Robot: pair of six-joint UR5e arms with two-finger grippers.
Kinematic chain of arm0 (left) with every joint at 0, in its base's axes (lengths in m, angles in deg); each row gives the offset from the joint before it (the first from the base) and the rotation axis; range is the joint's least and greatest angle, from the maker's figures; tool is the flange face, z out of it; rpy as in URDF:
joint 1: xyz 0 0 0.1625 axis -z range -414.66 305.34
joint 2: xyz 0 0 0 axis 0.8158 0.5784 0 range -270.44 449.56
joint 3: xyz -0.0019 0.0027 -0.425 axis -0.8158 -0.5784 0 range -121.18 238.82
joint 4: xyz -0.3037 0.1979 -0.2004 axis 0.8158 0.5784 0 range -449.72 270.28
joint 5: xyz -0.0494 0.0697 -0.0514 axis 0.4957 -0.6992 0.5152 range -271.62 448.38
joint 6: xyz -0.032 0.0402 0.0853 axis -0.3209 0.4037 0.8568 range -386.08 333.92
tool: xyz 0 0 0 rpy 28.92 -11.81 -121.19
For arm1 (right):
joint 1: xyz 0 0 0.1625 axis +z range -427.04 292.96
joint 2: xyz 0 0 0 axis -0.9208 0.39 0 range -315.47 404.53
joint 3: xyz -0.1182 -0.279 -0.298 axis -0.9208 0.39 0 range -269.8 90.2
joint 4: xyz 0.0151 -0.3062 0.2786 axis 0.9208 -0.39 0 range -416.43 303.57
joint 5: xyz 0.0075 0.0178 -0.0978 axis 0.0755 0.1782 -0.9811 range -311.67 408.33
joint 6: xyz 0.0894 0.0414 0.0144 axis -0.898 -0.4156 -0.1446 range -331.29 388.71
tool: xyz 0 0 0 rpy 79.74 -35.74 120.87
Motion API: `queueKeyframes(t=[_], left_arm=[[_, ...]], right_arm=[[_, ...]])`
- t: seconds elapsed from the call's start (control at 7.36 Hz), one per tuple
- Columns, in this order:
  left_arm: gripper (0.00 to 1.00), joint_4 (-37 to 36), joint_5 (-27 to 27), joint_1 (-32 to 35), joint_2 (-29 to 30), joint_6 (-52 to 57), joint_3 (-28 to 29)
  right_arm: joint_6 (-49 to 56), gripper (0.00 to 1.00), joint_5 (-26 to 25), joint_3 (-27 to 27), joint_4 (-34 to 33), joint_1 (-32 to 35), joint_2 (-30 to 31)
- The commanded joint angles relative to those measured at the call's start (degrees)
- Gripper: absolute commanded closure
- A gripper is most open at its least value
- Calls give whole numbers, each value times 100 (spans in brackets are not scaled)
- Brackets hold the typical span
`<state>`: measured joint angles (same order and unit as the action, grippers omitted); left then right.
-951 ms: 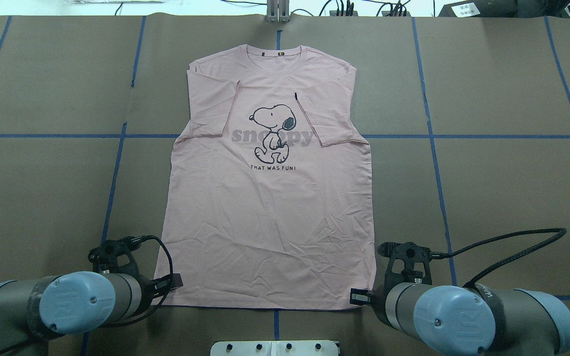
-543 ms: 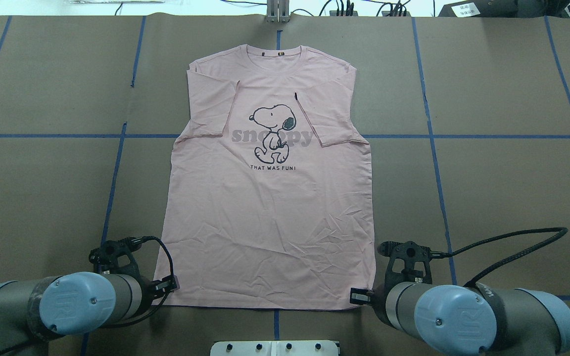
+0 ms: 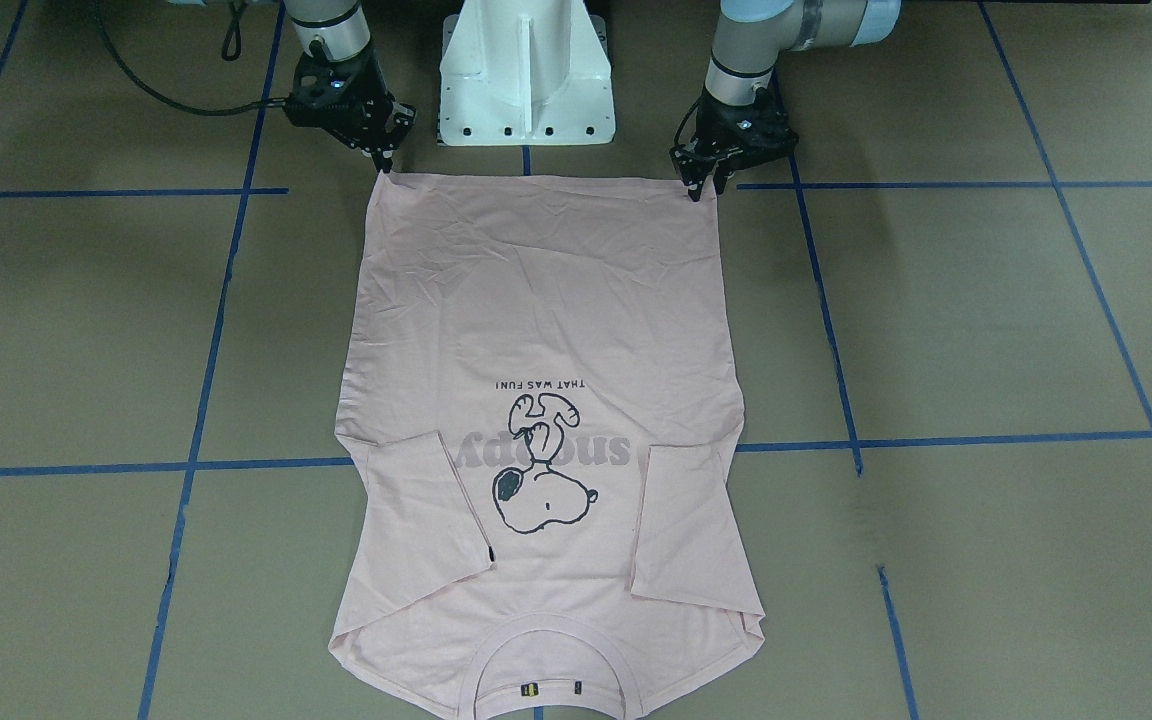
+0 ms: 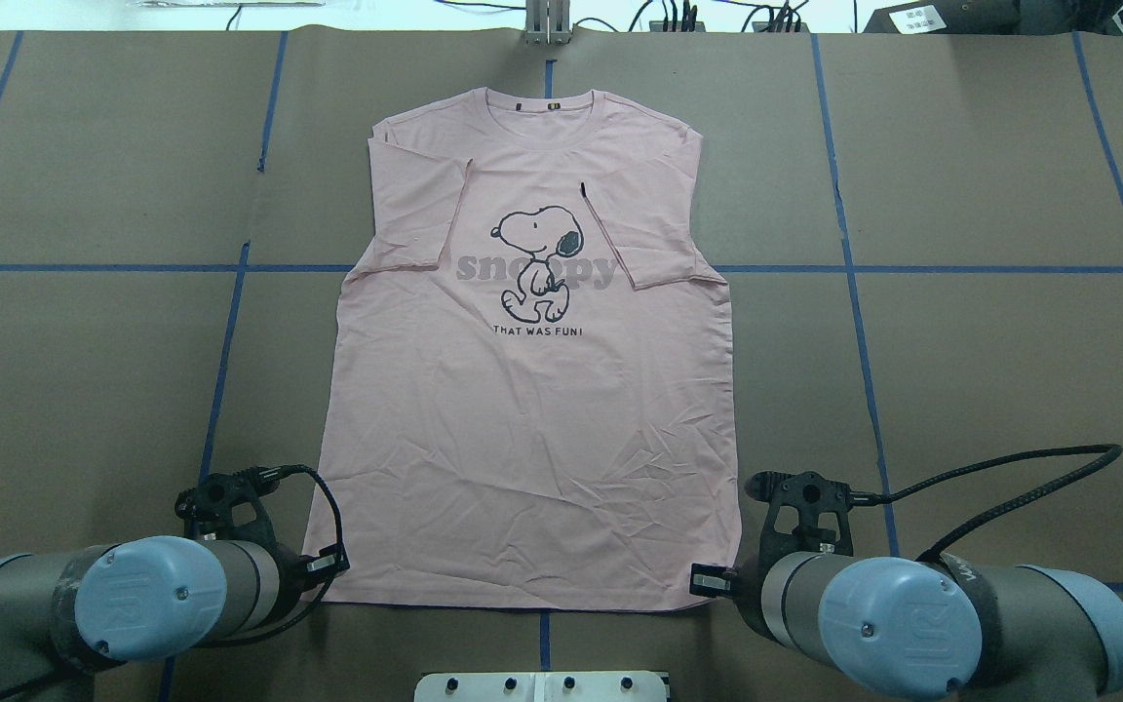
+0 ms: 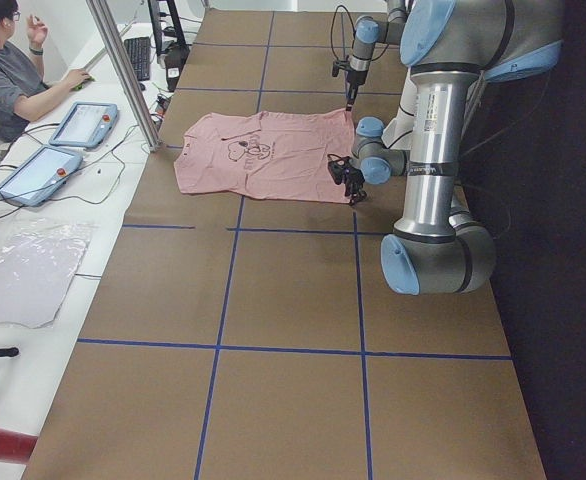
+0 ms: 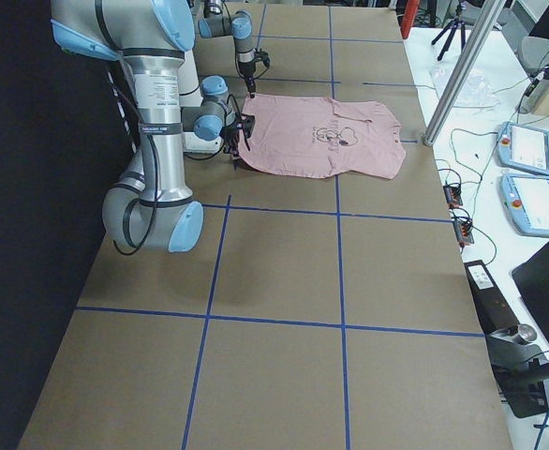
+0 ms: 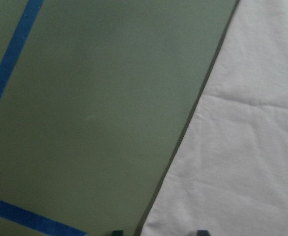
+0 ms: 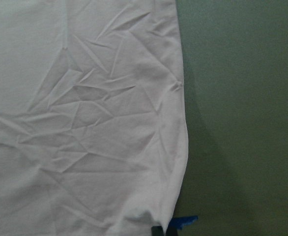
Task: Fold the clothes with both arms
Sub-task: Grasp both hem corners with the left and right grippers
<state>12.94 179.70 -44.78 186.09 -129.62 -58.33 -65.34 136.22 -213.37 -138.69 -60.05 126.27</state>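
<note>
T-shirt (image 4: pixel 522 439) lying flat on surface (image 4: pixel 1010 390). Left fingers (image 3: pixel 697 188) standing parted, straddling hem corner; right fingers (image 3: pixel 383 165) closed, pinching opposite corner. Advice: closing left only, catching both fabric layers.

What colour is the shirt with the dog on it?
The T-shirt is pale pink; the overhead view shows it best.

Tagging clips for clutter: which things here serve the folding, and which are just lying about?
Job: pink T-shirt; left claw and right claw at its hem corners.
Lying about: white pedestal, tablets, plastic bag.
</note>
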Motion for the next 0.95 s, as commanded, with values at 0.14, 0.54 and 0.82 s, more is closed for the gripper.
queueKeyframes(t=[0.14,0.54,0.82], left_arm=[[81,-10,-9,-109,6,-8,-44],[100,-62,-141,-163,-11,9,-297],[100,-763,-115,-206,23,9,-973]], right_arm=[[0,100,18,-44,0,12,9],[0,100,53,-97,0,38,35],[0,100,79,-333,-52,56,105]])
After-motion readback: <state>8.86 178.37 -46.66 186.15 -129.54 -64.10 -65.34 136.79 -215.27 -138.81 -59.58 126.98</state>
